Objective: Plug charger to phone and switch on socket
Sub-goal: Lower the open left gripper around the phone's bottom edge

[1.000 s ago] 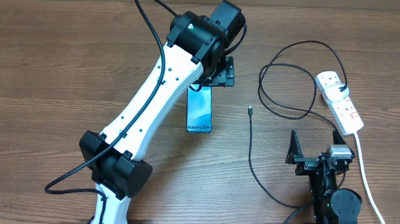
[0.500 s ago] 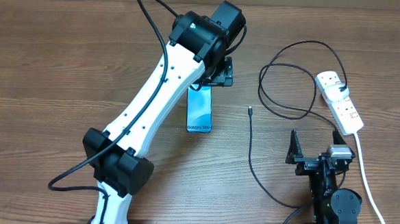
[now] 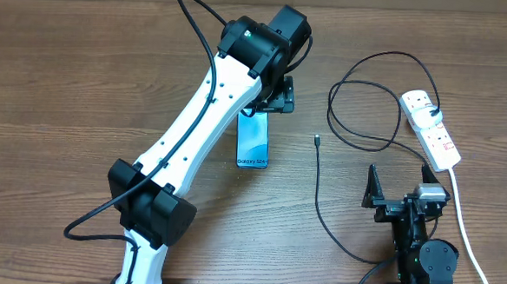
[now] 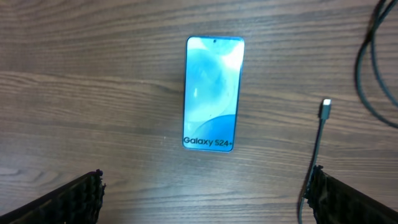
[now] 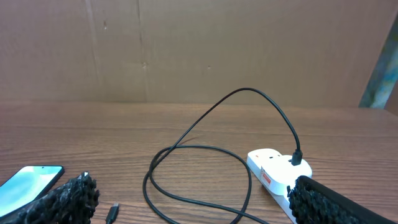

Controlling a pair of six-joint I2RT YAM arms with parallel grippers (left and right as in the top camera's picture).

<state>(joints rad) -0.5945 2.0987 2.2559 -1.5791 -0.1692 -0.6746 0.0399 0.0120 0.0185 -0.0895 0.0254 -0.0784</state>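
Note:
The phone (image 3: 254, 140) lies flat on the wooden table, its blue screen up and its "Galaxy S24+" text at the near end. My left gripper (image 3: 273, 99) hovers above the phone's far end, open, touching nothing. In the left wrist view the phone (image 4: 212, 93) lies ahead between the spread fingers (image 4: 74, 199). The charger's connector tip (image 3: 317, 139) rests right of the phone; its black cable (image 3: 360, 104) loops to a plug (image 3: 435, 112) in the socket (image 3: 430, 127). My right gripper (image 3: 399, 186) stands open near the front edge. From the right wrist, the socket (image 5: 277, 171) is ahead right.
A thick white cord (image 3: 462, 231) runs from the socket toward the front edge, right of my right arm. The charger cable (image 3: 320, 206) trails down the table, left of the right gripper. A brown board (image 5: 199, 50) stands behind the table.
The left arm's elbow has drifted slightly to the right while its gripper stays over the phone's far end. The right arm, phone and cable are unmoved.

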